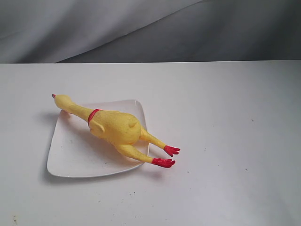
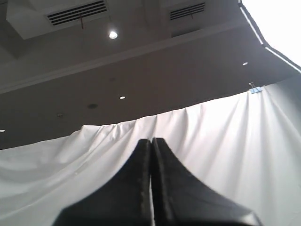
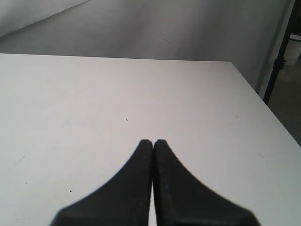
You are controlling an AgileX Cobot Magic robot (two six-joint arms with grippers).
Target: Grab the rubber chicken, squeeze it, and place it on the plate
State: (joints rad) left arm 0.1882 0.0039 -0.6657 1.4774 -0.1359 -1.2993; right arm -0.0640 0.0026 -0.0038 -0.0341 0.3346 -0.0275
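Specks of dirt dotted the near part of the white table (image 1: 225, 188). Farther in, on its left half, sat the plate (image 1: 66, 162). The rubber chicken (image 1: 115, 127) lay across it on a diagonal. Its 2 red feet (image 1: 164, 162) stuck out past the plate's right edge over the table. Its body rested on the plate's far-right part, and its head (image 1: 62, 100) reached over the far-left corner. A red band ringed the base of its neck. Behind the table hung a grey backdrop (image 1: 141, 28).

The left gripper (image 2: 151, 141) had its jaws pressed together and pointed up at a draped white cloth (image 2: 211, 150). A blue clip (image 2: 255, 89) sat on the cloth's top edge. Beyond it was a dark ceiling with round lights (image 2: 113, 35) and 2 slatted vents (image 2: 77, 12).

The right gripper (image 3: 153, 142) likewise had its jaws pressed together, low over the white tabletop. Grey cloth hung beyond the table's far edge.
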